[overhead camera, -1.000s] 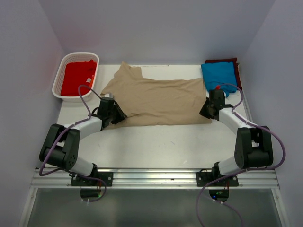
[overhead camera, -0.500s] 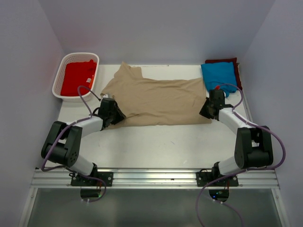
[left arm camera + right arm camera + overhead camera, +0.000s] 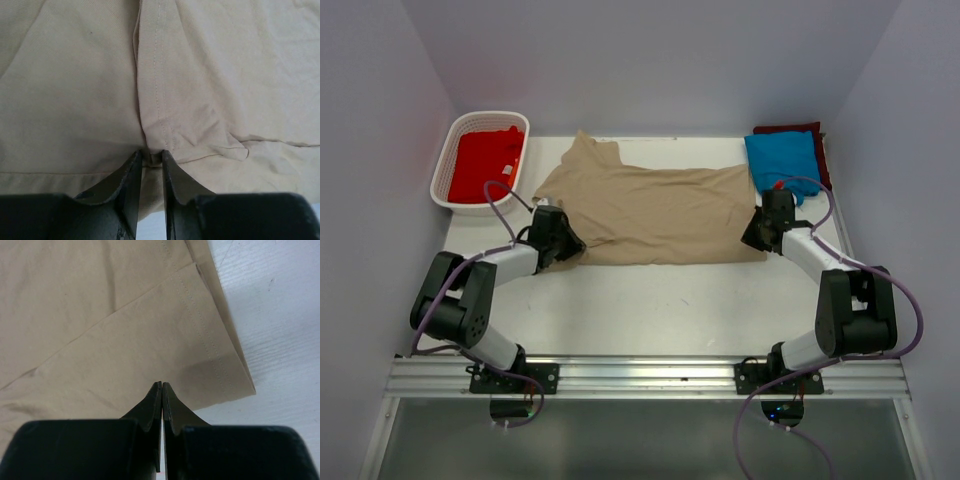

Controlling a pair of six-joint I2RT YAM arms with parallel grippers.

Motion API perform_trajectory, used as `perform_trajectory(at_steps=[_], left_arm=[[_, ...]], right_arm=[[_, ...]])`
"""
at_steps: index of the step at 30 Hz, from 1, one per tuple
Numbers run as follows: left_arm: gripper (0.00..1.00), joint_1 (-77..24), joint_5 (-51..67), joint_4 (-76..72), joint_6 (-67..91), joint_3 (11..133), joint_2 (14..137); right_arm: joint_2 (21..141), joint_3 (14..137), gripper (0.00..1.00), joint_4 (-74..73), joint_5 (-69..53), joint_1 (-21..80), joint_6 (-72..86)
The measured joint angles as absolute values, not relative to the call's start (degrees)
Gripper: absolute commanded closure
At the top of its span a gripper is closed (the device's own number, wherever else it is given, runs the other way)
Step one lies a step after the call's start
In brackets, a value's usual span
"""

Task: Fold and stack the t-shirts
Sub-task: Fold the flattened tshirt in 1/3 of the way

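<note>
Pale walls (image 3: 650, 70) close in our white table (image 3: 650, 300). The tan t-shirt (image 3: 660, 215) lies smooth across its middle, long axis left to right, collar toward the far-left corner. Our left hand (image 3: 151, 159) meets its near-left sleeve, jaws narrowly apart with a seamed fold loose between them. Our right hand (image 3: 162, 387), pressed shut, rests at the near-right hem corner; we cannot tell whether it has caught any cloth.

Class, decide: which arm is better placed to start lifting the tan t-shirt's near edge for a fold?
Left, probably. The left gripper has a ridge of the tan t-shirt loose between its jaws by the seam. The right gripper rests shut at the hem corner, with no cloth visibly between its jaws.
</note>
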State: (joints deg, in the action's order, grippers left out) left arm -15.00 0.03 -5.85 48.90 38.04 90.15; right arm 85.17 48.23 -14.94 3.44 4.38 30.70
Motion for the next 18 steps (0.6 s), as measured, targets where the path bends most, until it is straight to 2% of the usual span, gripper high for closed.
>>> perform_trajectory(at_steps=[1, 5, 18], left_arm=[[0.68, -15.0, 0.0, -5.3, 48.9, 38.0, 89.8], [0.6, -15.0, 0.0, -4.3, 48.7, 38.0, 87.0], [0.6, -15.0, 0.0, -3.4, 48.2, 41.4, 90.3]], right_arm=[[85.2, 48.2, 1.0, -14.9, 3.4, 4.4, 30.7], [85.2, 48.2, 1.0, -14.9, 3.4, 4.4, 30.6], [85.2, 48.2, 1.0, -15.0, 3.5, 4.4, 30.5]])
